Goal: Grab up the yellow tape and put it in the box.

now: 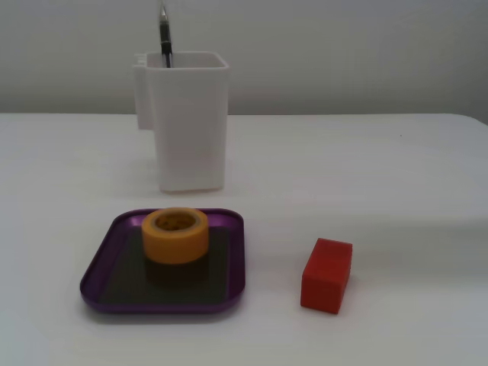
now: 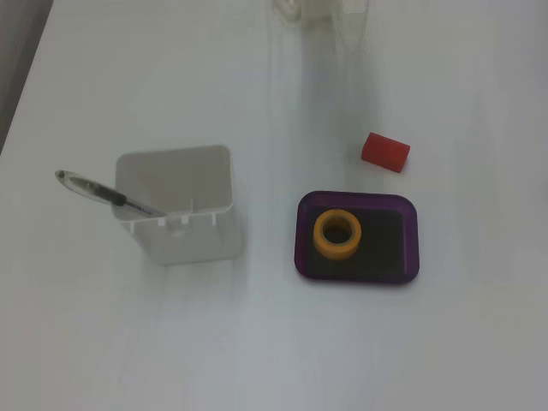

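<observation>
White table (image 1: pixel 396 175) spans both fixed views. Tall white container (image 1: pixel 188 118) at far left, pen (image 2: pixel 103 193) leaning from it. Box (image 1: pixel 99 263) near left, rim purple. Yellow tape (image 1: pixel 175 234) lies flat inside box, toward its far end. Red block (image 1: pixel 327 275) right of box, apart. Gripper blurred at top edge of high fixed view; jaw state cannot be told.

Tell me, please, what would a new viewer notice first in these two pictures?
The yellow tape stands out first: it lies flat inside the purple box, on its dark floor. Next comes the red block alone on the white table, to the box's right in the low fixed view. Behind stands a tall white container holding a pen.
</observation>
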`<state>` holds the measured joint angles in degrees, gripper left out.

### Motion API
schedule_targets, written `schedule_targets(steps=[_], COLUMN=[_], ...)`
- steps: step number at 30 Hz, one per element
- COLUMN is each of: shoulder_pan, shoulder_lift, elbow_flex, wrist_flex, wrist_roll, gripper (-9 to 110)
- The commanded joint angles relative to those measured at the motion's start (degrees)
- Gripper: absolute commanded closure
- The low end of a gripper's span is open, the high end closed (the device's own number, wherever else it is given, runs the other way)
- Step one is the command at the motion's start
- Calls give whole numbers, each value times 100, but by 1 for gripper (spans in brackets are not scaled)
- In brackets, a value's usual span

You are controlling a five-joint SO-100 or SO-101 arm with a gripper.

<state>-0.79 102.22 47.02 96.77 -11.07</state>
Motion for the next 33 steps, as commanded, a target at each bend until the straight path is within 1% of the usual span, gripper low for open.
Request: schedule_targets(steps=[1, 6, 8, 14, 19, 23, 27, 33], shoulder_pan=[-35, 9, 9, 18, 18, 18, 18, 18], shoulder_lift=[1547, 3366, 3990, 5748, 7295, 8358, 9167, 9606], elbow_flex=[1169, 3208, 4175, 7295, 9343, 10626, 11628, 12305], wrist_flex=[26, -18, -264, -1881, -3138, -3665, -3727, -3691], wrist_roll=[132, 360, 369, 299, 378, 378, 387, 536], gripper=[86, 85, 85, 85, 85, 85, 85, 85])
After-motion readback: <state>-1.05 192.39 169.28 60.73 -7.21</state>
